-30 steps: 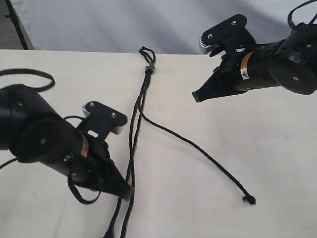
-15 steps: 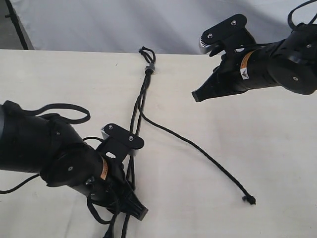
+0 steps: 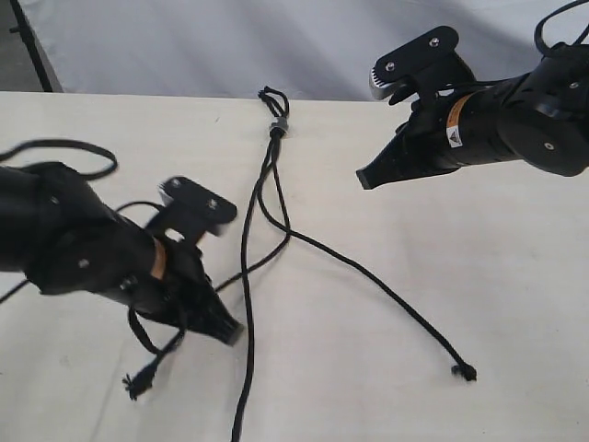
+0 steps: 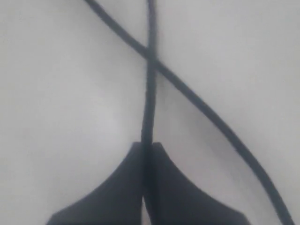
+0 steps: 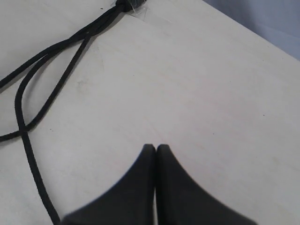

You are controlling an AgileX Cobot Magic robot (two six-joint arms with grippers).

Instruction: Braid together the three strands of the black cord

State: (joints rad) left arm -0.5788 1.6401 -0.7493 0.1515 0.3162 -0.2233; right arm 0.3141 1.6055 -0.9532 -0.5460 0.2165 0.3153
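Observation:
The black cord lies on the table, its grey band at the far edge. From the band the three strands fan out. One strand runs straight toward the near edge. Another trails right to a knot. The third bends left across the straight one into my left gripper, which is shut on it; its frayed end hangs below. In the left wrist view the held strand leaves the gripper and crosses another strand. My right gripper hovers shut and empty to the right of the band.
The pale table ends at a far edge just behind the band, with a grey backdrop beyond. A glossy arm cable loops at the left behind my left arm.
My left gripper went toward the near edge, closed on one strand, and pulled it left across the straight strand; the two lay side by side before. The right arm has not moved.

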